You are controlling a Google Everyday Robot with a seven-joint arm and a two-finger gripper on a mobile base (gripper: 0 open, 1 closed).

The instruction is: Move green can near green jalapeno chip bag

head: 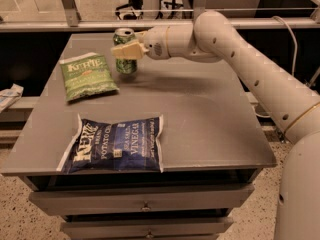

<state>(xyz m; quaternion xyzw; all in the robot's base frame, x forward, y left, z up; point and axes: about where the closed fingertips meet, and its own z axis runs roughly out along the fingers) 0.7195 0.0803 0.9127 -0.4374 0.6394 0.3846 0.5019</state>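
The green can [125, 64] is upright with its silver top up, at the back of the grey table [200, 119], its base at or just above the tabletop. My gripper [128, 50] is shut on the green can, its cream fingers [131, 49] across the can's upper half. The green jalapeno chip bag [88, 76] lies flat just left of the can, a small gap between them. My white arm reaches in from the right.
A larger dark blue chip bag [116, 145] lies flat near the table's front left edge. A drawer unit [145, 204] sits under the tabletop. A rail [100, 24] runs behind the table.
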